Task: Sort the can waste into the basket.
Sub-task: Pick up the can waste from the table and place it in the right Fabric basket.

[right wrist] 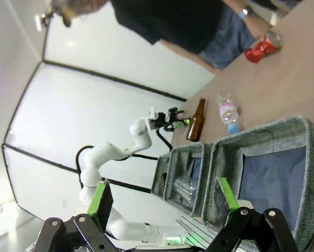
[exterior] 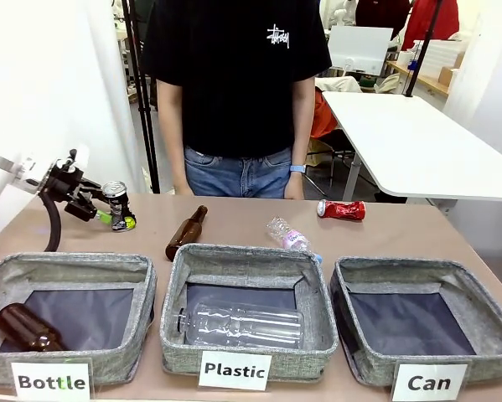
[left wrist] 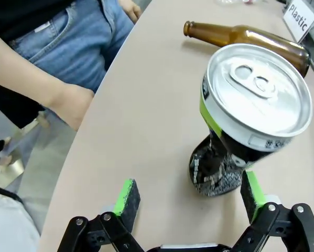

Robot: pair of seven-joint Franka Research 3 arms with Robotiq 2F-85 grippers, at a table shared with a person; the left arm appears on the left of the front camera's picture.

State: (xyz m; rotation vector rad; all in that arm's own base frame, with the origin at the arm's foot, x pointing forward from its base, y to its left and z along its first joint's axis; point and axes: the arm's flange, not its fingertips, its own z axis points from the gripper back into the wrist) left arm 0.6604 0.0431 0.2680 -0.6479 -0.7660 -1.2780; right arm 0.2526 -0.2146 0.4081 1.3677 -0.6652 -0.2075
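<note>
The open left claw (left wrist: pixel 188 189) faces the standing dark can (left wrist: pixel 251 115), a brown bottle (left wrist: pixel 240 35) lying just beyond; the right claw (right wrist: pixel 161 186), also open, faces the basket (right wrist: pixel 261 135).

Bkgd: white partition (exterior: pixel 41 75) on left, black pole (exterior: pixel 143 100) just beside it. Rear right: white table (exterior: pixel 418 142), close behind tan front table (exterior: pixel 385 233). Cluttered workspace further back. Light bright, even.

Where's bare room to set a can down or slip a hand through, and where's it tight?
The Can basket is empty, its lining bare. Open tabletop lies between the dark can and the brown bottle, and right of the red can. Tight: behind the Plastic bin, where the brown bottle and small clear bottle lie.
</note>
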